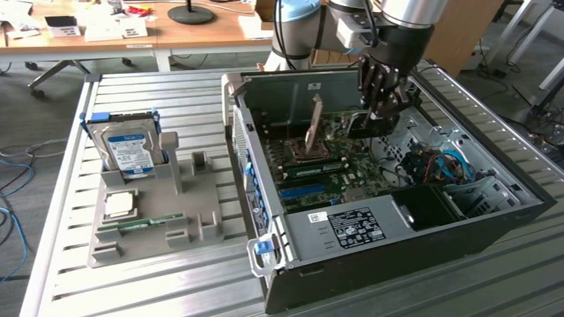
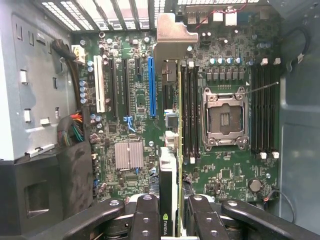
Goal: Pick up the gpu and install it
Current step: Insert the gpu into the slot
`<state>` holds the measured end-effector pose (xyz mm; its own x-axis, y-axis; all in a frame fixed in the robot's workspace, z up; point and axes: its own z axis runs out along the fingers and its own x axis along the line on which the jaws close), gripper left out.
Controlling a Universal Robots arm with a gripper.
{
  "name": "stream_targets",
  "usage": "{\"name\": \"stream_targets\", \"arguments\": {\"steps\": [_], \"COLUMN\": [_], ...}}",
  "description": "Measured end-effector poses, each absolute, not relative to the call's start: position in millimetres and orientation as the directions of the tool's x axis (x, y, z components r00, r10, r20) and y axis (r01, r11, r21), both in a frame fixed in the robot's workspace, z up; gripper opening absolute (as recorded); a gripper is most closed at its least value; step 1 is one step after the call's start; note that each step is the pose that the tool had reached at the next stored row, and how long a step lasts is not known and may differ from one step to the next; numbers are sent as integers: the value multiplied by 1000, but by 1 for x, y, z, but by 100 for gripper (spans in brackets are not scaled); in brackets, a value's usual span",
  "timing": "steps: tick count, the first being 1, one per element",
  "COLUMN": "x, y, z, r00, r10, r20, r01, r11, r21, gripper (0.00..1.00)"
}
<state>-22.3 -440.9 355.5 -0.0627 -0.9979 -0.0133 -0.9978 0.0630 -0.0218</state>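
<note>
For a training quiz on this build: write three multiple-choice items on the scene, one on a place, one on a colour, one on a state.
1. Where is the graphics card?
A. On the grey tray
B. In the gripper, over the motherboard
C. On the wooden desk

2. What colour is the label on the hard drive?
A. Red
B. Yellow
C. Blue

3. How is the computer case?
A. Open, with the board exposed
B. Closed by a side panel
C. Wrapped in plastic

Answers:
1 B, the gripper is shut on the card inside the case.
2 C, the label on the upright drive is blue and white.
3 A, the board, slots and cables lie in plain sight.
</note>
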Motion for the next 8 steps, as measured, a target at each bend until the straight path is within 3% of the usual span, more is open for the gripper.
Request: {"name": "stream_targets", "arguments": {"steps": [8], "x": [-24], "y": [-441], "z": [355], "r00": [-63], "r10": [-998], "r20": [-13], "r01": [-998], "r11": [63], "r21": [-22], "gripper": [27]}}
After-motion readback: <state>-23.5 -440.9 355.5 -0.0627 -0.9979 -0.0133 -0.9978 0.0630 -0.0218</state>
